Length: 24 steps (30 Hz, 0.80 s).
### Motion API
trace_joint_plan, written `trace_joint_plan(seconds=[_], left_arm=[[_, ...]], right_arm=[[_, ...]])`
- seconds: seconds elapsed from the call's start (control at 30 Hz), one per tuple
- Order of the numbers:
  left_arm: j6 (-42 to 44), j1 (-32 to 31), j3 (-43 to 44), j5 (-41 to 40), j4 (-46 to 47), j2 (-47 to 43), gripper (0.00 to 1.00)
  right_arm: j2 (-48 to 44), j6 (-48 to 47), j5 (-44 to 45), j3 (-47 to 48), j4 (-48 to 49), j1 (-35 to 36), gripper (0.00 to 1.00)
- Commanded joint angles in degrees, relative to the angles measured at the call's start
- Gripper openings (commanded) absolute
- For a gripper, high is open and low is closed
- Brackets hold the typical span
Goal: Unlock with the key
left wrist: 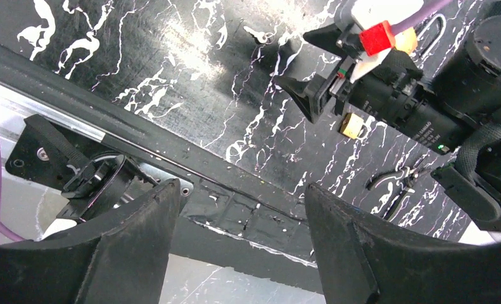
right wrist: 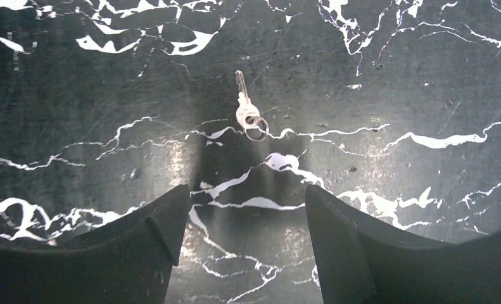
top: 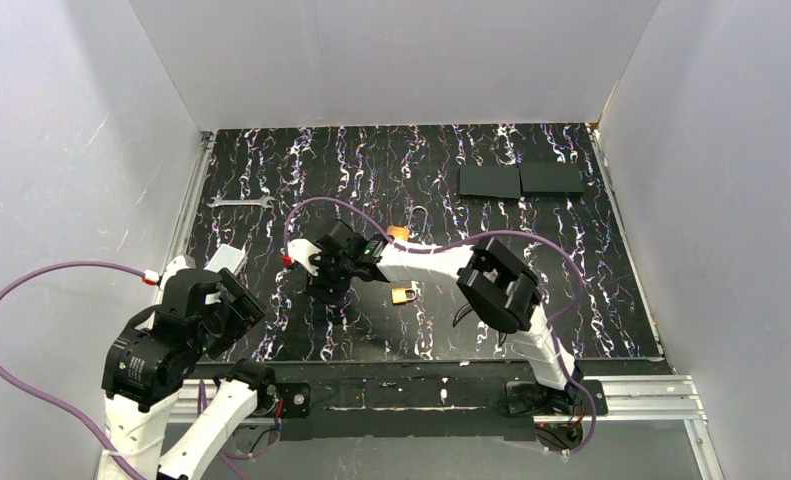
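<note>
The key (right wrist: 246,111) is small, flat and dull metal, with a little ring on its head. It lies on the black marbled mat, blade pointing away, just ahead of my right gripper (right wrist: 244,193), which hovers over it, open and empty. In the top view the right gripper (top: 324,288) points down at the mat's middle left and hides the key. A brass padlock (top: 404,295) lies just right of it, and a second padlock (top: 399,232) lies behind. My left gripper (left wrist: 241,190) is open and empty over the near rail, at the left (top: 241,305).
A silver wrench (top: 241,202) lies at the mat's far left. Two black pads (top: 521,180) sit at the back right. Black-handled pliers (left wrist: 396,180) lie near the right arm's elbow. White walls enclose the mat on three sides, and a metal rail (top: 631,392) runs along the front.
</note>
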Motion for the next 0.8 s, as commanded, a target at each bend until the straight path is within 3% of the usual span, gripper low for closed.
trace_joint_plan(seconds=[0.0,0.2,0.63,0.77], left_arm=[[0.8,0.2,1.3,-0.4,-2.9,0.9,0.69],[2.9,0.2,4.0,-1.7,-4.9,1.7,0.69],[7.4,0.2,5.7,-4.0,-5.9,3.0,0.68],[7.5,0.2,5.3,-4.3,-5.6,2.4,0.68]], right_arm=[[2.9,-2.3,1.9,5.1,3.7,0.5,0.76],[6.6,-1.8,0.8,7.3,4.7,0.5,0.76],[10.5,-1.1,-0.6,8.0,4.2,1.4,0.52],[11.0,-1.2,0.0,7.4,4.1,1.4,0.5]])
